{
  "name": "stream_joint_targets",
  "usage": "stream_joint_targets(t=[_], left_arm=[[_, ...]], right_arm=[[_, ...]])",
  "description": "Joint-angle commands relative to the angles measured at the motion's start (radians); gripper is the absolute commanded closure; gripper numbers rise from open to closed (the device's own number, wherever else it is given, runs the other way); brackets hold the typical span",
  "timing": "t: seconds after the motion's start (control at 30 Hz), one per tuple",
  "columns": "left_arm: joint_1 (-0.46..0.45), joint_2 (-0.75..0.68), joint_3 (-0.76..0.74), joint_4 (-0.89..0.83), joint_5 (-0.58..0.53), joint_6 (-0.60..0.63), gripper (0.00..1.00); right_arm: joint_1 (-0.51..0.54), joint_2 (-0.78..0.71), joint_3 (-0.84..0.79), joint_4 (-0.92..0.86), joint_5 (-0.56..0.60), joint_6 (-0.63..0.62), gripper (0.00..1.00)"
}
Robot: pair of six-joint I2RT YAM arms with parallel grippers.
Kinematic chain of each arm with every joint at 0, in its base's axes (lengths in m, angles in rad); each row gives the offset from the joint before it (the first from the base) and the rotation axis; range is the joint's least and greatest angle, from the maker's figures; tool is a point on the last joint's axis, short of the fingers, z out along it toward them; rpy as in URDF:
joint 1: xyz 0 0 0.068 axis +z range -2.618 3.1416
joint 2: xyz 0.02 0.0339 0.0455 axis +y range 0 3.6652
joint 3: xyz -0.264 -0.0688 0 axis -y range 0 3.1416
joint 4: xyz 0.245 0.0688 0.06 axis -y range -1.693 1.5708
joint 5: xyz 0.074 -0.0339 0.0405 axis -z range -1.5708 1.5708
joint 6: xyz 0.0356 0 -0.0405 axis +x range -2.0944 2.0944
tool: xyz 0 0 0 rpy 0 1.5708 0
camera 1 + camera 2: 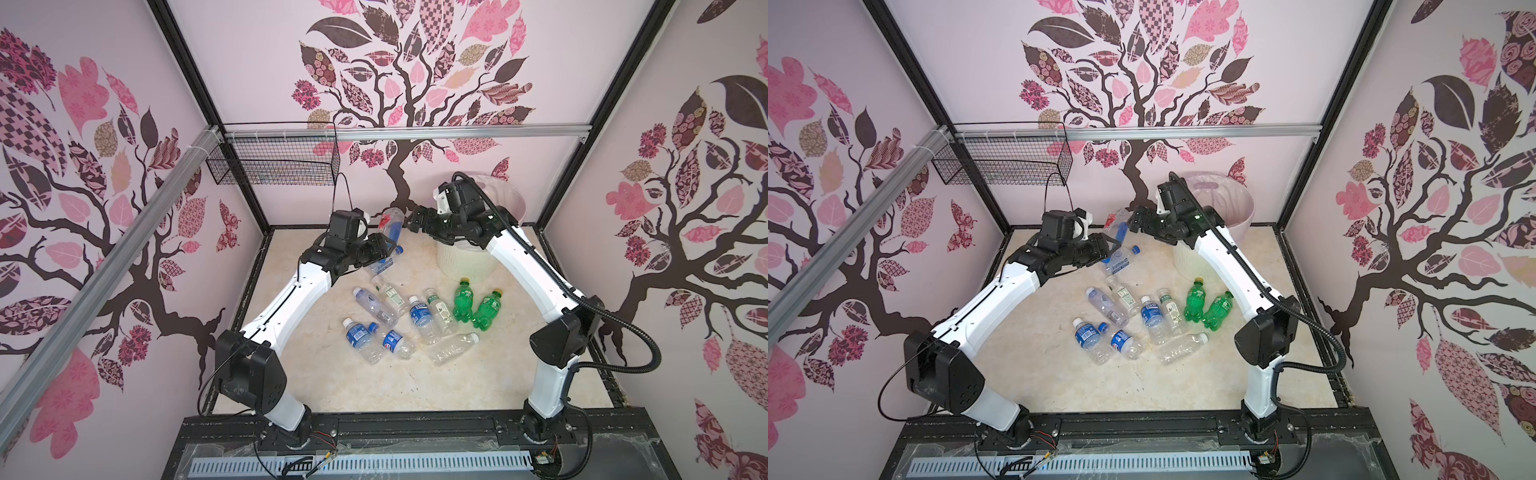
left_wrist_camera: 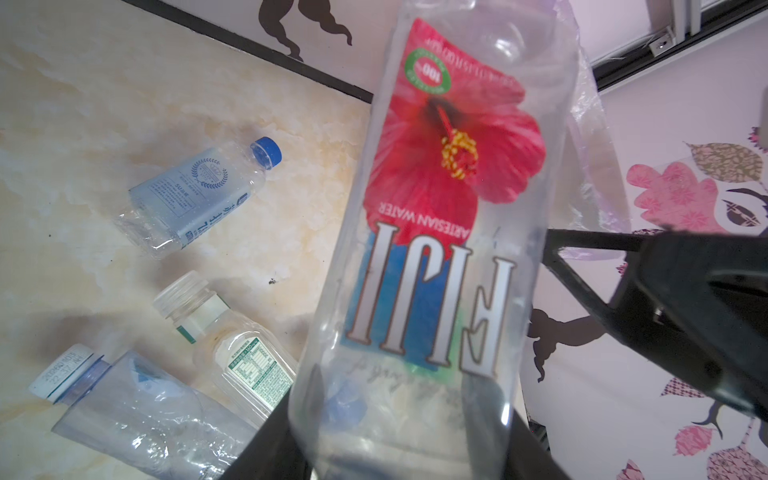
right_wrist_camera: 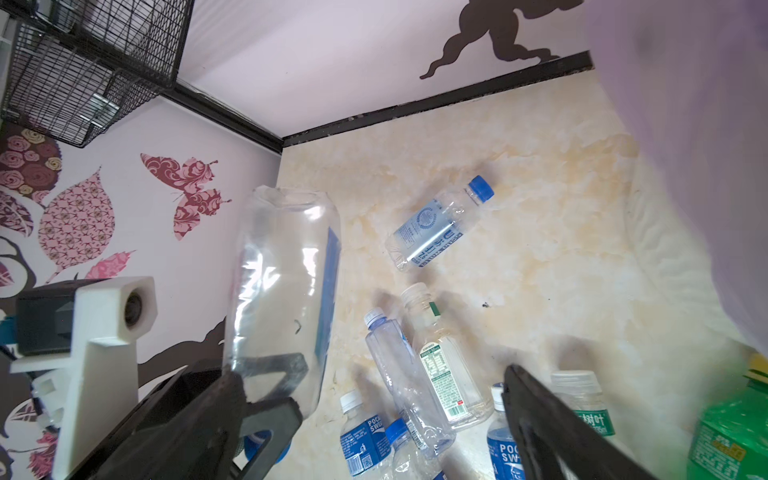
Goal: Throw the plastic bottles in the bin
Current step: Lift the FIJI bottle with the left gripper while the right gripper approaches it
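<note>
Ten plastic bottles [image 1: 420, 315] lie scattered on the floor at centre frame in both top views. Above them, left of centre, the left gripper [image 1: 385, 244] is clamped on a tilted red-flowered bottle [image 2: 440, 232]. Just right, the right gripper [image 1: 412, 220] gapes wide, empty, before the bin [image 1: 465, 262].
</note>
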Motion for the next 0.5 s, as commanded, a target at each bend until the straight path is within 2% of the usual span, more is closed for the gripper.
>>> stream_joint_targets(t=[0.0, 0.47], left_arm=[[-0.019, -0.047, -0.02, -0.005, 0.011, -0.025, 0.49], [-0.086, -0.107, -0.057, -0.024, 0.003, -0.051, 0.49]], right_arm=[[-0.001, -0.066, 0.028, 0.021, -0.087, 0.041, 0.03], [0.0, -0.06, 0.001, 0.072, -0.198, 0.109, 0.09]])
